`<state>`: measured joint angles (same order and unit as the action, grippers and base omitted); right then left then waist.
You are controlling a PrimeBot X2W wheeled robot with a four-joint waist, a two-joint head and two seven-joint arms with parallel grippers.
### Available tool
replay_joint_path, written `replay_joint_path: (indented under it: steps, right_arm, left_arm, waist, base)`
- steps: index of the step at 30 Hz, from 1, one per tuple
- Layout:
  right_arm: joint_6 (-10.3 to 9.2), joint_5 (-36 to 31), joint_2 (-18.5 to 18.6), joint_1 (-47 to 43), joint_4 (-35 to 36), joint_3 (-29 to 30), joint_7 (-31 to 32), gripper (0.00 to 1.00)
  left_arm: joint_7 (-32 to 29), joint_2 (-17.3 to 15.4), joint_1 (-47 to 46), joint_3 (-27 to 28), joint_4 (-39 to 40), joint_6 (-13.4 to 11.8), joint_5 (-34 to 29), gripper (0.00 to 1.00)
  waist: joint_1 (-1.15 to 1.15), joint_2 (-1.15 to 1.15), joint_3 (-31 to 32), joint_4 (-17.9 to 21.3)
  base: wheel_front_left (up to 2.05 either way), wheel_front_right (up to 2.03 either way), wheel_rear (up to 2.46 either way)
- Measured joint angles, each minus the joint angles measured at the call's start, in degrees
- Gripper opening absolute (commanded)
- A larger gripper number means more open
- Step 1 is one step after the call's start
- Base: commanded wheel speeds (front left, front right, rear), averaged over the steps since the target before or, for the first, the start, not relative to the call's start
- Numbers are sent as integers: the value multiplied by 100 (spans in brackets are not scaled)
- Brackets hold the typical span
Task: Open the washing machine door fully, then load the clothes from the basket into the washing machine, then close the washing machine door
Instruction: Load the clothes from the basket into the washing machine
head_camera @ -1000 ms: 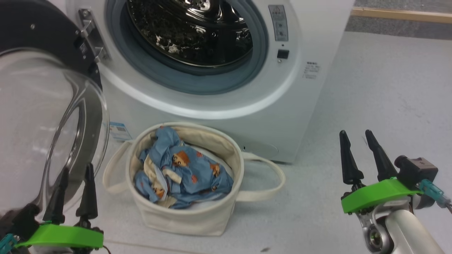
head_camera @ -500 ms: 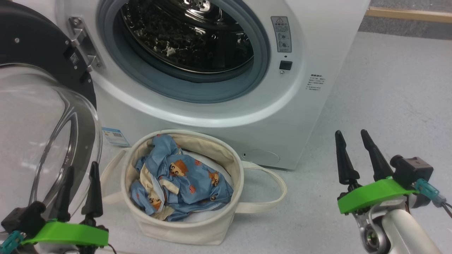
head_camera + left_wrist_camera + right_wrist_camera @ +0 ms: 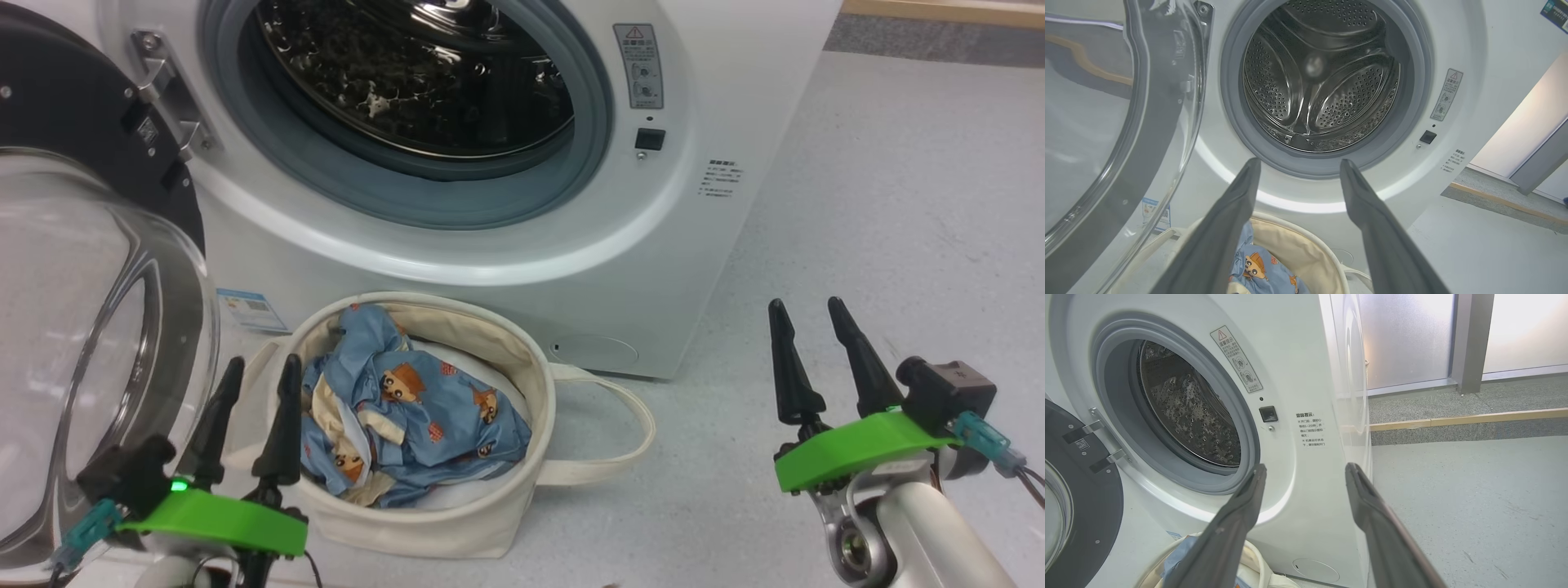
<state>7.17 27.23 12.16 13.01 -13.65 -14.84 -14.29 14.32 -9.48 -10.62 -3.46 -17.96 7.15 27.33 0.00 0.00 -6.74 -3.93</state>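
Observation:
The white washing machine stands ahead, its steel drum bare. Its door hangs swung wide at the left, black rim and clear bowl facing me. On the floor before the machine sits the cream basket, holding the blue bear-print clothes. My left gripper is open, hovering at the basket's left rim, nothing between its fingers. My right gripper is open and empty, well right of the basket over bare floor. The left wrist view shows the drum, door and clothes.
A basket loop handle lies on the grey floor toward my right gripper. A wooden floor strip and frosted glass panels stand behind the machine's right side. Open floor stretches to the right.
My left gripper has moved right, from in front of the door bowl to the basket's left rim. The head camera shifted a little. The right gripper has barely moved.

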Motion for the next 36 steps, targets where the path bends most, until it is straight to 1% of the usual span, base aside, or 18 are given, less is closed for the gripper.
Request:
replay_joint_path:
  steps: [4, 10, 14, 18, 21, 28, 31, 33, 36]
  right_arm:
    - [0, 0, -15, 1, -1, 1, 0, 100]
    - [0, 0, -13, 63, -52, 31, 0, 100]
    - [0, -24, -5, 132, -51, 55, 0, 100]
    - [0, -49, 8, 149, -48, 52, 0, 100]
    - [0, -52, 22, 235, -45, 2, 0, 100]
    - [0, -110, 89, 541, -40, -358, 0, 100]
    - [0, -110, 129, 628, -44, -417, 0, 100]
    - [0, -110, 147, 712, -62, -447, 0, 100]
    - [0, -108, 208, 834, -89, -490, 0, 100]
  left_arm:
    - [0, -3, -82, -137, -78, 0, 1, 100]
    - [0, -2, -218, -77, -299, 0, 45, 100]
    - [0, -3, -343, 81, -486, 0, -131, 100]
    - [0, 33, -515, 90, -680, 0, -309, 100]
    - [0, 100, -788, 47, -966, 0, -321, 100]
    - [0, 212, -1383, -16, -1906, 0, -294, 100]
    - [0, 242, -1502, 15, -2113, 0, -283, 100]
    - [0, 316, -1642, 87, -2334, 0, -59, 100]
    - [0, 346, -1827, -11, -2550, 0, 87, 100]
  waist:
    - [0, 0, -19, 66]
    - [0, 0, -79, 163]
    - [0, 0, -143, 215]
    - [0, 0, -250, 246]
    - [0, 0, -371, 260]
    - [1, 0, -674, 375]
    - [0, 0, -775, 414]
    - [1, 0, -893, 444]
    - [1, 0, -1085, 472]
  base:
    - [0, 0, 0]
    - [0, 0, 0]
    - [0, 0, 0]
    - [0, 0, 0]
    - [0, 0, 0]
    - [0, 0, 0]
    - [0, 0, 0]
    - [0, 0, 0]
    - [0, 0, 0]
